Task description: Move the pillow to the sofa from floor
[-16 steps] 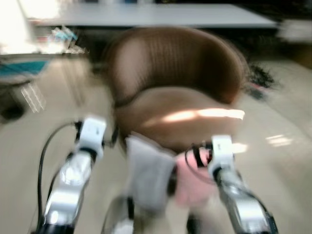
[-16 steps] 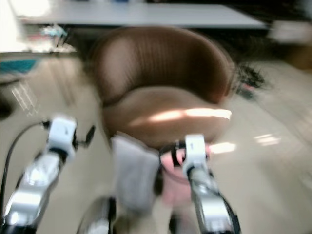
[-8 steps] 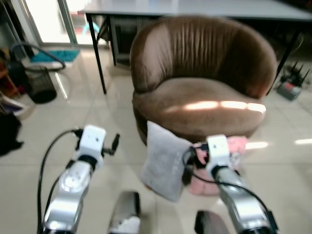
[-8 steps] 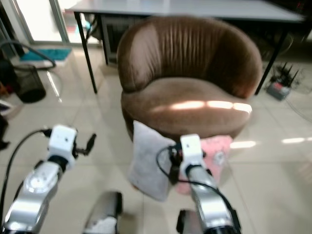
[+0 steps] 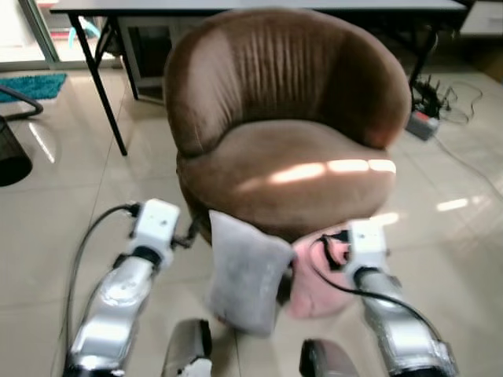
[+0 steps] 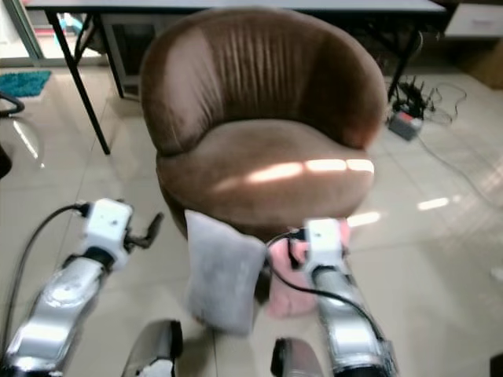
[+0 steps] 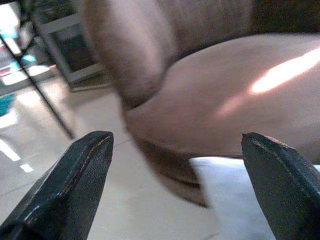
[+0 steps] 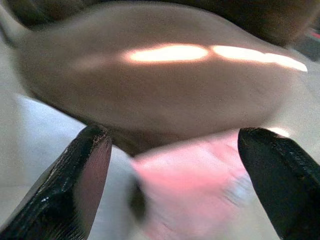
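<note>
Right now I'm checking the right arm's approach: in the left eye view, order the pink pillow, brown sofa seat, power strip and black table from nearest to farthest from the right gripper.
1. Pink pillow, on the floor just by the right gripper.
2. Brown sofa seat, directly ahead.
3. Power strip, on the floor, far right.
4. Black table, behind the sofa.
</note>
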{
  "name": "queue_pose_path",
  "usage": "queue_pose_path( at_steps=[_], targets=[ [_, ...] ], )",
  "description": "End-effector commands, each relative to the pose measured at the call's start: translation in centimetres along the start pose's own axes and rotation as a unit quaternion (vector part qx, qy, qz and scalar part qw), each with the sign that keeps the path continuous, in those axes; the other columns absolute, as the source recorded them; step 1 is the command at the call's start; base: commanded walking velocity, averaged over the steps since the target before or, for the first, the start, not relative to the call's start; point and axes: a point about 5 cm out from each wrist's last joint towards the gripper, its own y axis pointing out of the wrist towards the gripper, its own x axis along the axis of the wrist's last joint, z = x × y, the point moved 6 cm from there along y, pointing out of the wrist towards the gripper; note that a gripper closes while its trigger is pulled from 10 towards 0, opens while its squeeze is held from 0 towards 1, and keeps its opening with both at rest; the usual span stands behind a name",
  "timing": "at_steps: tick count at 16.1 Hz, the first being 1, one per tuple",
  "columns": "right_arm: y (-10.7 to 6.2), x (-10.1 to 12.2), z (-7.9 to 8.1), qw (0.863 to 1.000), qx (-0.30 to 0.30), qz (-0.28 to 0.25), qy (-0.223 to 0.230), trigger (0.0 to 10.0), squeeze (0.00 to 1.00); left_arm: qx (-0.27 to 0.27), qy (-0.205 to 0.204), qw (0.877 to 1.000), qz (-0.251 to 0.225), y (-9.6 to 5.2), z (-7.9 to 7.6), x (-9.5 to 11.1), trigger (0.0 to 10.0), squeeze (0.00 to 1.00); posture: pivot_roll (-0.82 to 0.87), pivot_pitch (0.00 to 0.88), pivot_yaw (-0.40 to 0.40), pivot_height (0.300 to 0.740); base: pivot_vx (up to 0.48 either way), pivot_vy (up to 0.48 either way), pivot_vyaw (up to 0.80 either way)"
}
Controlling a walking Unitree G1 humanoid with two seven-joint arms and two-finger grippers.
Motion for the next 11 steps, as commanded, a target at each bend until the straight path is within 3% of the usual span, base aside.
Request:
queue_pose_path(
  at_steps=[1,11],
  targets=[
    [-0.32,-0.31,-1.06,1.0,-0.012,0.005,-0.006,10.0,0.0,-0.012,-0.003,1.0,-0.009,0.21,-0.79,0.57,10.0,0.0,0.06,0.011,-0.009,0.615,0.356,0.0,0.0],
    [-0.33,-0.67,-1.42,1.0,-0.02,0.014,-0.007,10.0,0.0,-0.019,0.001,1.0,-0.006,0.3,-1.12,0.38,10.0,0.0,0.06,0.013,-0.008,0.615,0.355,0.0,0.0]
  ],
)
